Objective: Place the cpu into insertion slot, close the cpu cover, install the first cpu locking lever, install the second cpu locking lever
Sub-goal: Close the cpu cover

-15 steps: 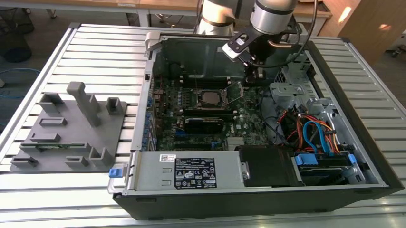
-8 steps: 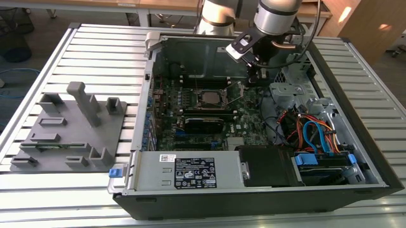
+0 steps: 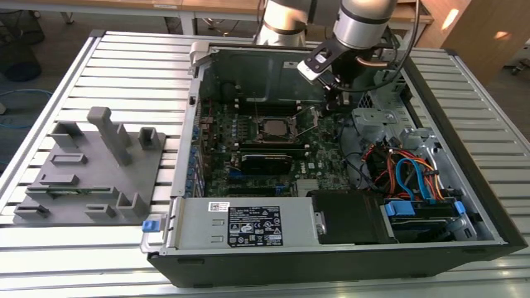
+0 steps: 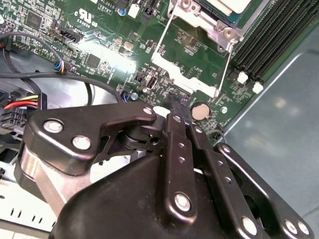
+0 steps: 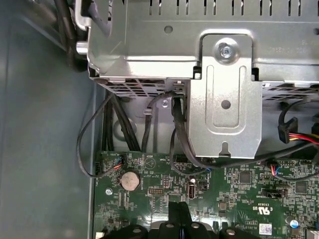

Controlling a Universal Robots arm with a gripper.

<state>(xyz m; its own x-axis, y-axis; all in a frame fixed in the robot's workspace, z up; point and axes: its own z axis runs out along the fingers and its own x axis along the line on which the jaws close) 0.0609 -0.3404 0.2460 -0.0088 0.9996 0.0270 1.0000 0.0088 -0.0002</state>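
The cpu (image 3: 276,128) is a dull silver square lying in the insertion slot (image 3: 258,119) in the middle of the green board. The cpu cover (image 4: 199,22), a silver frame, stands open, swung out toward the gripper. Two thin wire levers (image 4: 162,37) run out from the socket's corners; I cannot tell whether they are latched. My gripper (image 3: 336,93) hovers over the board between the socket and the drive cage, a little way off the socket. Its black fingertips (image 4: 178,107) are pressed together with nothing between them, next to a coin battery (image 4: 200,110). The first wrist view shows the same tips (image 5: 179,213) low over the board.
A silver drive cage (image 5: 224,114) with black cables (image 5: 177,129) hangs close by the gripper. Long black memory slots (image 4: 269,35) flank the socket. A labelled power supply box (image 3: 244,225) sits at the case front. A grey fixture (image 3: 91,167) stands on the exterior view's left.
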